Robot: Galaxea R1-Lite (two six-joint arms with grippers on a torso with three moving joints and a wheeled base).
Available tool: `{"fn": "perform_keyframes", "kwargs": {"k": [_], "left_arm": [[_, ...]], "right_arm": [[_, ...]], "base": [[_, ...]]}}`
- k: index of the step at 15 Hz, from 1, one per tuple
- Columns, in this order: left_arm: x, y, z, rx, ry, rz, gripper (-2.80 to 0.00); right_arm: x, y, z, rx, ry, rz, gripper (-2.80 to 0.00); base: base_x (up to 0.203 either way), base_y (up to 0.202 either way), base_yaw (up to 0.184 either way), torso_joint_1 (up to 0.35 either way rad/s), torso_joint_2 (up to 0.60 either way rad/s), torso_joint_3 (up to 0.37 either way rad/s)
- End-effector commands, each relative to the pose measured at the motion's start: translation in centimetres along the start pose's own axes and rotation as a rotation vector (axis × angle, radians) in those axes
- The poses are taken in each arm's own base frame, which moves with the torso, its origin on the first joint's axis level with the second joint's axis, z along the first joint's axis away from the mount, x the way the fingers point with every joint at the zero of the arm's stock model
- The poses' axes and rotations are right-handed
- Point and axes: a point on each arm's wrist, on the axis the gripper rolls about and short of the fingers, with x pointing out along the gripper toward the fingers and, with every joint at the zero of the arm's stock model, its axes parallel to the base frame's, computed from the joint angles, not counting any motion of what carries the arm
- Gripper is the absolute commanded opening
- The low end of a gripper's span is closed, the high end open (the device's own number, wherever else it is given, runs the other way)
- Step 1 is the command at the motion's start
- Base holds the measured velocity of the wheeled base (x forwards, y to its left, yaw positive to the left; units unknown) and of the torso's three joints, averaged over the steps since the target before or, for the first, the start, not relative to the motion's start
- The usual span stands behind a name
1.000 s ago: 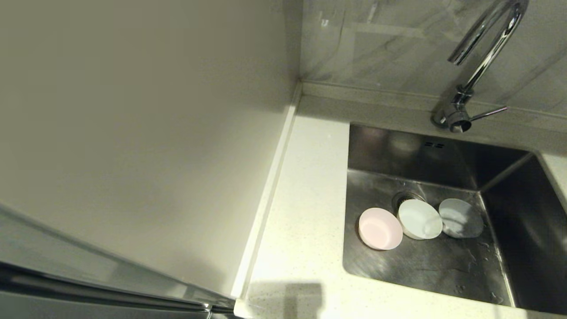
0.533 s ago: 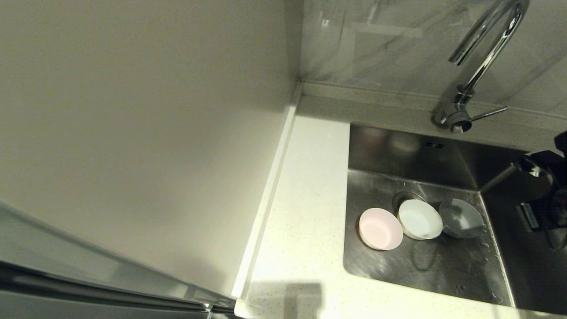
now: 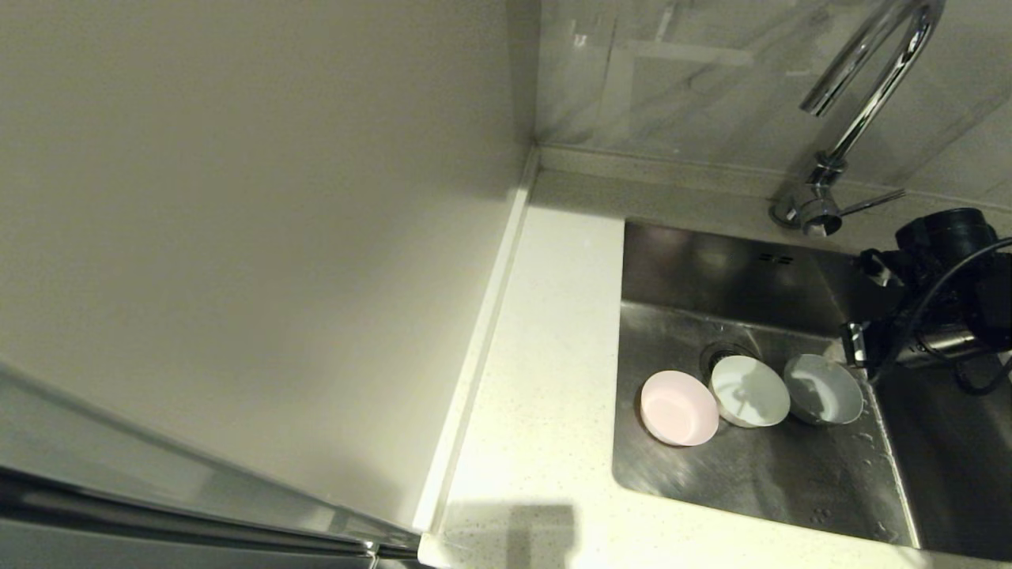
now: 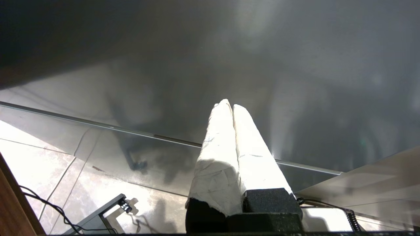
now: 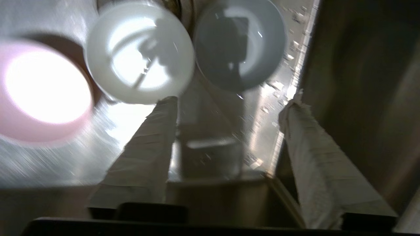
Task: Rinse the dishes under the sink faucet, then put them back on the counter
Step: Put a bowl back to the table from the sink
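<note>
Three bowls lie in a row on the floor of the sink (image 3: pixel 751 482): pale pink (image 3: pixel 678 408), mint-white (image 3: pixel 749 391) and pale grey (image 3: pixel 823 400). The chrome faucet (image 3: pixel 866 91) curves above the back rim, its lever (image 3: pixel 870 203) pointing right. My right arm (image 3: pixel 941 300) reaches in over the sink's right side. Seen from the wrist, the right gripper (image 5: pixel 229 101) is open and empty above the sink floor, just short of the grey bowl (image 5: pixel 239 42) and the mint bowl (image 5: pixel 139 52), with the pink bowl (image 5: pixel 42 88) off to one side. My left gripper (image 4: pixel 229 105) is shut, empty and parked away from the sink.
The speckled counter (image 3: pixel 545 379) runs along the sink's left, bounded by a plain wall panel (image 3: pixel 277 237). The drain strainer (image 3: pixel 721 353) sits behind the mint bowl, with overflow slots (image 3: pixel 773 258) on the back wall. Water drops lie on the sink floor near the right wall (image 5: pixel 361 82).
My right arm has come in from the right edge and moved left over the sink, towards the grey bowl. The bowls have stayed put.
</note>
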Motion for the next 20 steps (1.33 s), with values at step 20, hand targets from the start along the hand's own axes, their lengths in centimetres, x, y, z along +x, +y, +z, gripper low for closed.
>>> {"fn": "perform_keyframes", "kwargs": {"k": [20], "left_arm": [[0.0, 0.0, 0.0, 0.000, -0.003, 0.001, -2.80]], "right_arm": [[18.0, 4.8, 2.0, 0.384, 0.043, -0.311, 0.00]], "base": [[0.000, 0.000, 0.000, 0.000, 0.00, 0.000]]}}
